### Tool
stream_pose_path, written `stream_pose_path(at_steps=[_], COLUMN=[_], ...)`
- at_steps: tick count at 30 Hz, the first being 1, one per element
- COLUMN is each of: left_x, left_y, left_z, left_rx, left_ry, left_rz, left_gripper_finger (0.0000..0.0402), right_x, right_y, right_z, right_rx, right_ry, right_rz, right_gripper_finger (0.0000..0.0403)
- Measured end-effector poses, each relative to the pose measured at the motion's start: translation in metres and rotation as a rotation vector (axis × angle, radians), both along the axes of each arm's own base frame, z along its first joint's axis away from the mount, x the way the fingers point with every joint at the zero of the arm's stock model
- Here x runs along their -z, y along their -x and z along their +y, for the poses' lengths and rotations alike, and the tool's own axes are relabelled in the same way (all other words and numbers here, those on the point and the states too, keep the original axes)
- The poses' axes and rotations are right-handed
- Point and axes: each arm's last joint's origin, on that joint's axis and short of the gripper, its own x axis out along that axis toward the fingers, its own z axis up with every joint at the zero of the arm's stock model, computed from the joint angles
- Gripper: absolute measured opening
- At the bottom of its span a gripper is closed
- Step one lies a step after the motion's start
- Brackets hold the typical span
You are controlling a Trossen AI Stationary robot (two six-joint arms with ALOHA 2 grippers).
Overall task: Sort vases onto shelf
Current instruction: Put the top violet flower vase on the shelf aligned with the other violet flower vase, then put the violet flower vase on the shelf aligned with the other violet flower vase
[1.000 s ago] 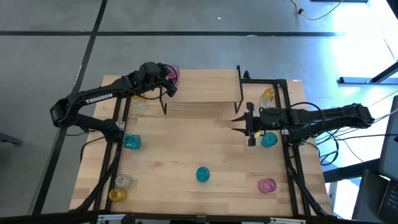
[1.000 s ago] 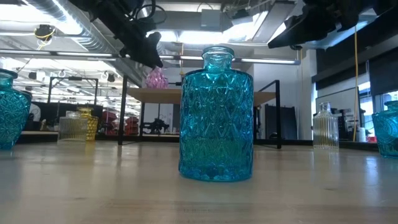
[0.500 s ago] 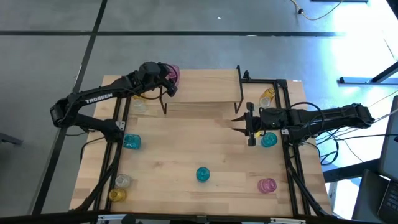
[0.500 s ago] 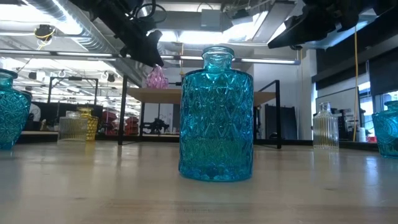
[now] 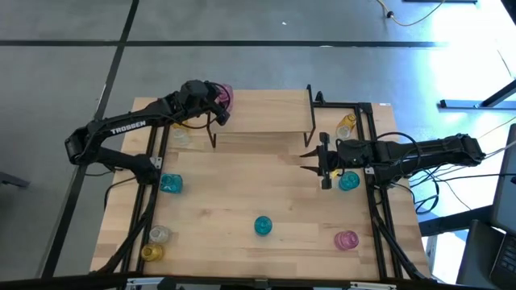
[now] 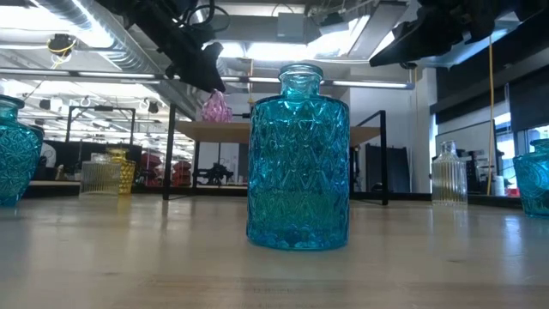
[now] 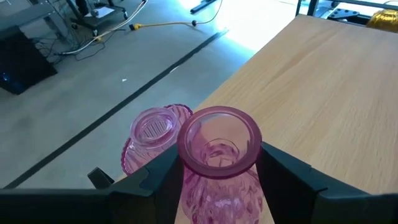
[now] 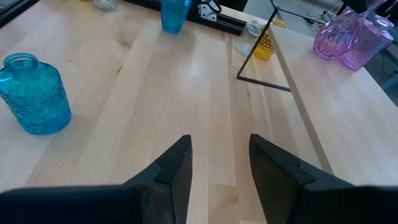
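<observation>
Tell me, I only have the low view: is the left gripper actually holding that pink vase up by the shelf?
Observer: Yes. The left wrist view shows the left gripper shut on a pink vase, fingers at both sides of its neck.
Operator: Is the shelf otherwise bare there?
Observer: No, a second pink vase stands right beside the held one, at the edge of the shelf.
Operator: And the right gripper?
Observer: The right gripper is open and empty over the table, a teal vase beside its arm.

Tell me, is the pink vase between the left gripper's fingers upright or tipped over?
Upright. In the left wrist view the pink vase shows its round mouth facing up, standing on the shelf between the left gripper fingers.
</observation>
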Motion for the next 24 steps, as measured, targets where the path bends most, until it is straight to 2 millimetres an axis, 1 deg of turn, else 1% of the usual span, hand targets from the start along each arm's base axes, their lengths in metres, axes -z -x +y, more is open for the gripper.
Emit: stream_pose_path(at_steps=[5, 12, 16, 20, 24], left_x=[0.000, -0.001, -0.005, -0.021, -0.041], left_y=[0.000, 0.000, 0.000, 0.001, 0.003], left_z=[0.000, 0.000, 0.001, -0.002, -0.012], left_rx=[-0.022, -0.022, -0.022, -0.001, 0.027], left_ry=[0.001, -0.003, -0.023, -0.062, -0.095], left_rz=[-0.006, -0.012, -0.044, -0.071, -0.126], left_gripper_finger=[0.0197, 0.0254, 0.0269, 0.0271, 0.0269], right_x=[0.000, 0.000, 0.000, 0.000, 0.000], right_y=[0.000, 0.000, 0.000, 0.000, 0.000], right_z=[0.000, 0.000, 0.000, 0.000, 0.000], right_rx=[0.000, 0.000, 0.000, 0.000, 0.001], right_ry=[0.000, 0.000, 0.000, 0.000, 0.000], right_rz=[-0.001, -0.001, -0.002, -0.002, -0.004], right_gripper_finger=[0.0143, 0.0143, 0.0143, 0.0143, 0.0143])
